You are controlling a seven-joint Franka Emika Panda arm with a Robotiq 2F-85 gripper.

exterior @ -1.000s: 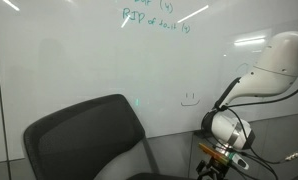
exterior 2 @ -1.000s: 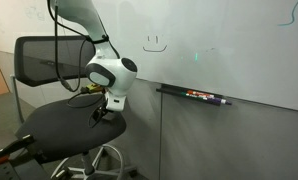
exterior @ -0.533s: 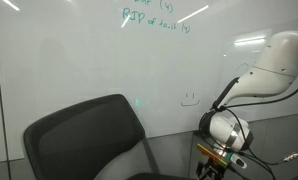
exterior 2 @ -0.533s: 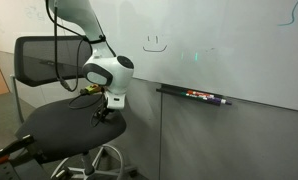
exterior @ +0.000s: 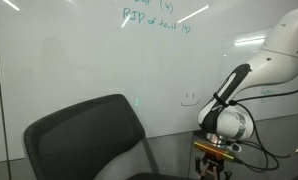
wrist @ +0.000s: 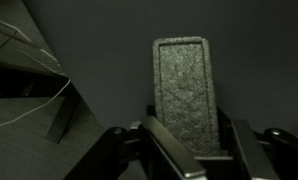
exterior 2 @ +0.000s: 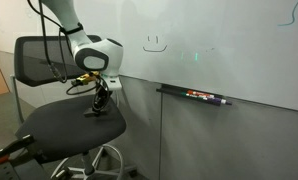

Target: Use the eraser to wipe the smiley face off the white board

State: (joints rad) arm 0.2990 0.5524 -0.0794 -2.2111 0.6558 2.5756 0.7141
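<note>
The gripper (exterior 2: 96,106) hangs low over the chair seat (exterior 2: 49,128), fingers clenched on the eraser (wrist: 184,90) — its long axis running straight out from them — while the smiley face (exterior 2: 154,42) sits well above on the white board (exterior 2: 239,50).

An office or meeting room: a wall-wide white board (exterior: 79,70) with teal handwriting (exterior: 154,18), a black office chair (exterior 2: 64,115), and markers (exterior 2: 204,97) on the ledge
</note>
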